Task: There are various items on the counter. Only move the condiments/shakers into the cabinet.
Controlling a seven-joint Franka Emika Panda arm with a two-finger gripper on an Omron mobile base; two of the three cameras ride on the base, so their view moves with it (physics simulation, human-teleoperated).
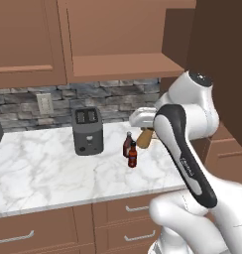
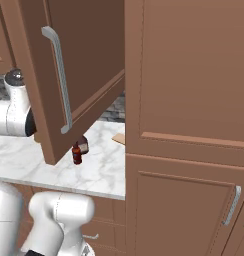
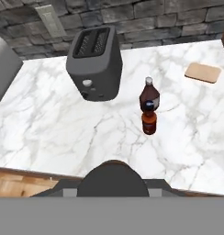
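My gripper (image 1: 145,131) is shut on the tan shaker (image 1: 146,140) and holds it above the counter (image 1: 43,168), just right of the two bottles. In the hand view the shaker's dark cap (image 3: 113,180) sits between my fingers at the bottom. The reddish-brown pale-capped bottle (image 3: 149,93) stands upright with the dark black-capped bottle (image 3: 149,121) right in front of it, both below and ahead of the hand. The cabinet (image 1: 123,63) is open above, its wooden shelf bare. The dark grey toaster (image 1: 88,130) stands left of the bottles. A flat tan slab (image 3: 203,72) lies at the far right.
The open cabinet door (image 2: 69,75) swings out over the counter's right end, near my arm. A tall wooden cupboard (image 2: 189,125) closes off the right side. A wall socket (image 1: 44,103) sits on the stone backsplash. Drawers (image 1: 38,233) run beneath the counter.
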